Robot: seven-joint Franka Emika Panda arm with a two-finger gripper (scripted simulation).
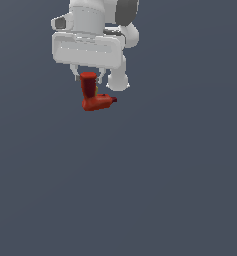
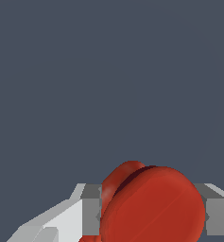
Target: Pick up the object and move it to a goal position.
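Observation:
The object is a small red L-shaped drill-like toy [image 1: 93, 95] with an upright handle, a stubby body and a dark red nose tip pointing to the exterior view's right. My gripper [image 1: 88, 76] comes down from above and is shut on the top of the handle, one finger on each side. In the wrist view the red toy [image 2: 151, 205] fills the space between the two grey finger pads [image 2: 90, 212], seen end-on. A small yellow mark shows on the handle. Whether the toy touches the ground I cannot tell.
The white arm and hand [image 1: 87, 47] fill the upper part of the exterior view. All around is a plain dark blue-grey surface [image 1: 165, 175]. No goal marker shows in either view.

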